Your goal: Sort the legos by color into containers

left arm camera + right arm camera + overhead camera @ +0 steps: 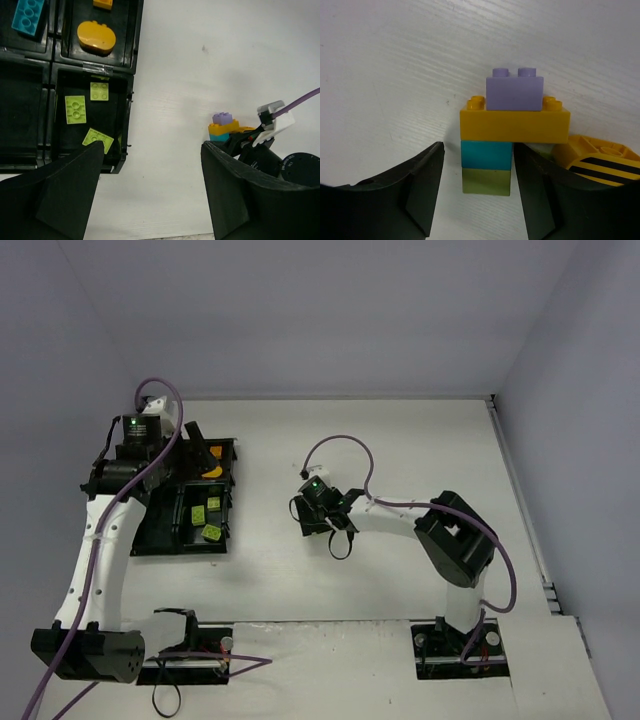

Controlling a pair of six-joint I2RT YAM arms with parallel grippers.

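A stack of legos lies on the white table: purple (515, 92), orange (515, 125), teal (486, 154) and lime (486, 181). My right gripper (479, 145) is open round the teal and lime bricks. Its right finger is against them; a strip of table shows at the left finger. The containers are a black four-compartment tray (132, 60) at the left. It holds three lime plates (75, 109), a teal brick (28, 15), an orange brick (102, 4) and a rounded orange piece (96, 37). My left gripper (152, 150) hangs open and empty beside the tray's right edge.
An orange piece with black stripes (600, 160) lies to the right of the stack, touching my right finger's side. In the top view the tray (160, 535) sits at the left, under the left arm, and the right gripper (303, 512) is mid-table. Walls bound the table at back and right.
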